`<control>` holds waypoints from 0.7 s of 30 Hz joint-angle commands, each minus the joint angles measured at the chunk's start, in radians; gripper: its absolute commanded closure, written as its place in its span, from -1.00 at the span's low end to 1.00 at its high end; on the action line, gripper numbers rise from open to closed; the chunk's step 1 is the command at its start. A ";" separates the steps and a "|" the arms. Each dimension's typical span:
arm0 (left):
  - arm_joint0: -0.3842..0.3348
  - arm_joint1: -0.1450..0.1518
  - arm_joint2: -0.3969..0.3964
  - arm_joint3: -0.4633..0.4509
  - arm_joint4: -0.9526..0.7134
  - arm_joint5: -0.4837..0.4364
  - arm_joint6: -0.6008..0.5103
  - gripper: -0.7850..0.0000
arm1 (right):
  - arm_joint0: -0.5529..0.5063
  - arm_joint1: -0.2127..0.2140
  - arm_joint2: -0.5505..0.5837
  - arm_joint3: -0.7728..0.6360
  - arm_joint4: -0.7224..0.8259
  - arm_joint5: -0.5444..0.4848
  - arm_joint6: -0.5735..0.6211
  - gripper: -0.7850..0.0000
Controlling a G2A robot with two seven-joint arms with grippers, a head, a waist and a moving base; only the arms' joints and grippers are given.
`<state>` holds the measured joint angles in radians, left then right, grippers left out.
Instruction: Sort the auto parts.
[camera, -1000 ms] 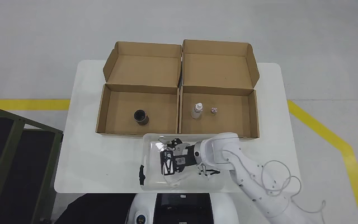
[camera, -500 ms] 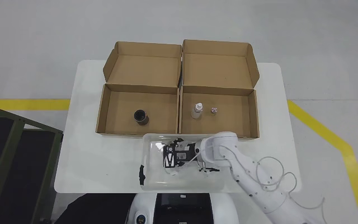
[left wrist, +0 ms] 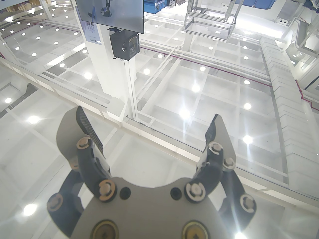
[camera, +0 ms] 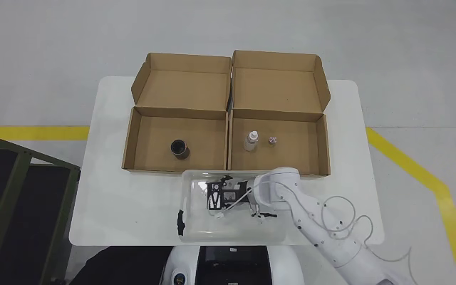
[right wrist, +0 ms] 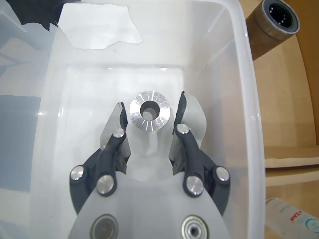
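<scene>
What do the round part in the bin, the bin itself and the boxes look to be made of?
Round part: likely machined metal, given its bright silvery face with radial tool marks and a bored centre.
Bin: probably translucent plastic, with milky, glossy walls and a rounded rim.
Boxes: brown cardboard, matte, with folded flaps.

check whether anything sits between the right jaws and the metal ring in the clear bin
Nothing visible does. The right gripper has its jaws open on either side of the metal ring, bare gaps between. The ring sits on the floor of the clear bin, apart from its walls.
</scene>
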<state>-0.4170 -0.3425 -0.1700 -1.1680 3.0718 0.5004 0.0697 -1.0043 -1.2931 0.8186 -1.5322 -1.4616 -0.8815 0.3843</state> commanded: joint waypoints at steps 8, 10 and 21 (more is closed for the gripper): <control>0.000 0.000 0.000 0.000 0.000 0.000 0.000 -1.00 | 0.002 0.002 -0.002 -0.007 0.029 -0.005 0.006 1.00; 0.000 0.000 0.000 0.000 0.000 0.000 0.000 -1.00 | -0.001 0.004 0.000 -0.017 0.034 -0.007 0.013 1.00; 0.000 0.000 0.000 0.000 0.000 0.000 0.000 -1.00 | -0.068 0.027 0.050 -0.221 0.146 -0.019 0.147 1.00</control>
<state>-0.4170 -0.3425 -0.1700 -1.1680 3.0718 0.5004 0.0697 -1.0675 -1.2680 0.8623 -1.7375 -1.3297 -0.8997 0.5269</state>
